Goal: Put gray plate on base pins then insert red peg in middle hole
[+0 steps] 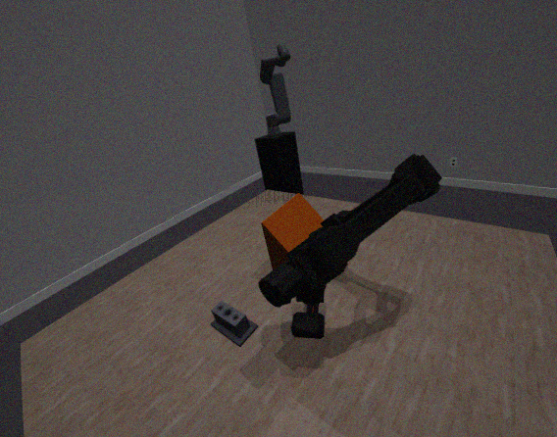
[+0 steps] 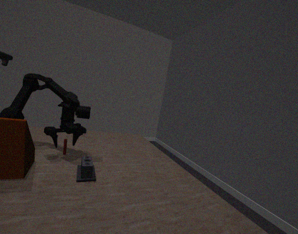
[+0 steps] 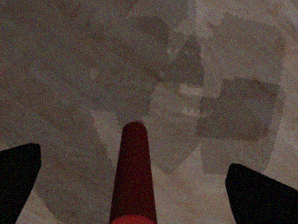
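The red peg (image 2: 64, 146) (image 3: 135, 189) stands upright on the wooden floor. My gripper (image 2: 64, 145) (image 3: 135, 167) (image 1: 308, 324) is open and lowered around the peg, with one dark finger on each side and clear gaps between the fingers and the peg. In the top view the gripper hides most of the peg. The gray plate (image 1: 228, 314) (image 2: 86, 160), with holes along its top, lies on the dark flat base (image 1: 243, 336) (image 2: 84, 178), a short way to the side of the peg.
The arm is mounted beside an orange box (image 1: 291, 225) (image 2: 9, 149) behind the peg. A black pedestal (image 1: 278, 162) carrying a gray arm stands in the room's corner. Walls with baseboards border the floor.
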{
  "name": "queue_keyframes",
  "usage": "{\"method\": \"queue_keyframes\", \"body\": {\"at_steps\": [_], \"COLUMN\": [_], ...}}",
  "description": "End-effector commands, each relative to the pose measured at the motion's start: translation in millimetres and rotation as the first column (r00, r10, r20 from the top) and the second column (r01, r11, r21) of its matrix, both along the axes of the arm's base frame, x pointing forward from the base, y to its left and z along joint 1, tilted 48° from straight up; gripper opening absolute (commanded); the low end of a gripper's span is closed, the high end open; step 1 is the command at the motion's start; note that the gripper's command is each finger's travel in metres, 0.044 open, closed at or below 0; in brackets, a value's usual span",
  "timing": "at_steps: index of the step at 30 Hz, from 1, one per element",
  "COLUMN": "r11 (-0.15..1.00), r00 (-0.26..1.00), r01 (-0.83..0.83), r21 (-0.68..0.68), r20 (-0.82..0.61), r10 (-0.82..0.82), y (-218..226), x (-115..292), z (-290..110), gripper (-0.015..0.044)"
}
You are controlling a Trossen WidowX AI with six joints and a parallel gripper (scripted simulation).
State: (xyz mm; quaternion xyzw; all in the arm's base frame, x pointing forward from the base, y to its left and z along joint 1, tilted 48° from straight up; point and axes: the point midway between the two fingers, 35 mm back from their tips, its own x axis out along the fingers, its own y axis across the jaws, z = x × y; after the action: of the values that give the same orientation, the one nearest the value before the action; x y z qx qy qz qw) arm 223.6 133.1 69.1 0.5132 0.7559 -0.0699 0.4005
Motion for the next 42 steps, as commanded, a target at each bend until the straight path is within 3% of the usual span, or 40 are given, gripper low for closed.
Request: {"method": "queue_keyframes", "body": {"at_steps": [1, 11, 29, 42], "r11": [1.000, 1.000, 1.000, 1.000], "r00": [1.000, 1.000, 1.000, 1.000], "r01": [0.004, 0.004, 0.004, 0.006], "r21": [0.006, 0.006, 0.005, -0.006], "r20": [-0.003, -0.003, -0.003, -0.001], "r10": [-0.003, -0.003, -0.004, -0.006], "y": [0.9, 0.9, -0.1, -26.7], "x": [-0.6, -0.6, 0.0, 10.8], "z": [0.2, 0.2, 1.0, 23.1], "gripper": [0.0256, 0.0000, 0.0000, 0.0000]}}
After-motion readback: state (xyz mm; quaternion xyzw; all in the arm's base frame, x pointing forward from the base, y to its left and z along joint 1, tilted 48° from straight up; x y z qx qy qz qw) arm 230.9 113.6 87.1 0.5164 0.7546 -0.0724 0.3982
